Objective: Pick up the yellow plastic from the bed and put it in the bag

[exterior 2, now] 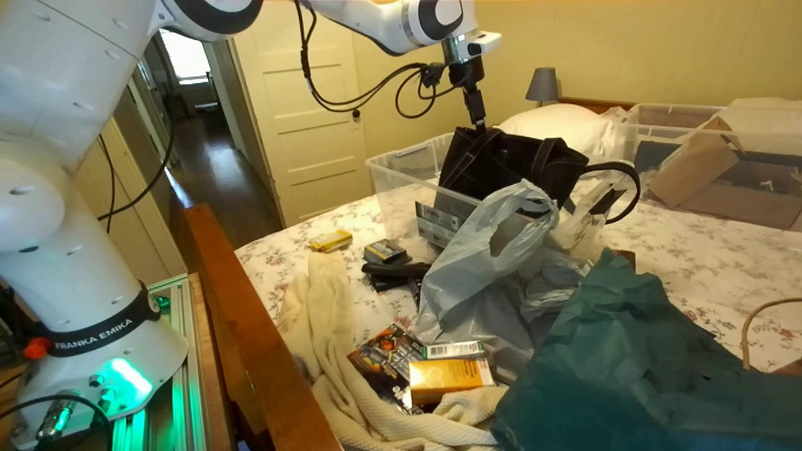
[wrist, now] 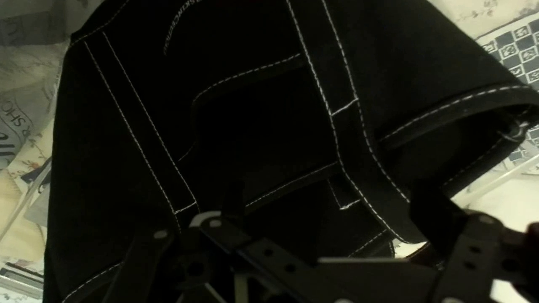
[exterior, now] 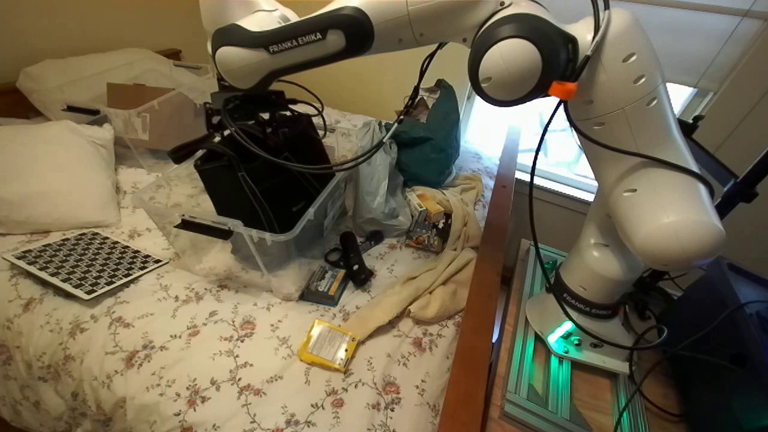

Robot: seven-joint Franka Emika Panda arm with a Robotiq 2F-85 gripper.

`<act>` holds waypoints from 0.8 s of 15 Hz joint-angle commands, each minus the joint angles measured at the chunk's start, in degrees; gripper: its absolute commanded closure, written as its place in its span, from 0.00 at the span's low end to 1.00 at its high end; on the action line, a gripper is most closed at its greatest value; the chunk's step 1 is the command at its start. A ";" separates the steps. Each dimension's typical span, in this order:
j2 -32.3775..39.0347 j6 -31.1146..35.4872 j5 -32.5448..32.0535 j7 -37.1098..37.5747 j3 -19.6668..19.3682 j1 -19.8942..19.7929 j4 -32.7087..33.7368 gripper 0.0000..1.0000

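The wrist view's lower edge crops my gripper [wrist: 330, 200]; the bag [wrist: 257, 113] is too dark inside to make out. In an exterior view a grey sack [exterior 2: 482, 269] hides part of it. The print on the yellow plastic [exterior: 328, 345] is too small for me to read.

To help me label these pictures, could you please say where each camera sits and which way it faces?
Exterior view: raised, with the yellow plastic in its foreground, looking down across the bed towards the window; arm and base show.
Exterior view: raised, with the green bag in its foreground, looking towards the door; arm, base and gripper show.
Wrist view: at the arm's end, looking down onto the black bag; the gripper's fingers show along the bottom.
Both exterior views share the bed, yellow plastic, black bag and base.
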 commanded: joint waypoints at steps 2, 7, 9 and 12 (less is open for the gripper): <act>-0.07 -0.33 -0.25 0.48 -0.95 0.84 -0.08 0.00; 6.38 -7.78 0.41 10.82 -3.72 0.76 9.33 0.00; 8.80 -10.30 1.07 13.01 -3.64 -0.22 12.93 0.00; 12.70 -13.83 1.64 15.89 -3.46 -1.62 18.74 0.00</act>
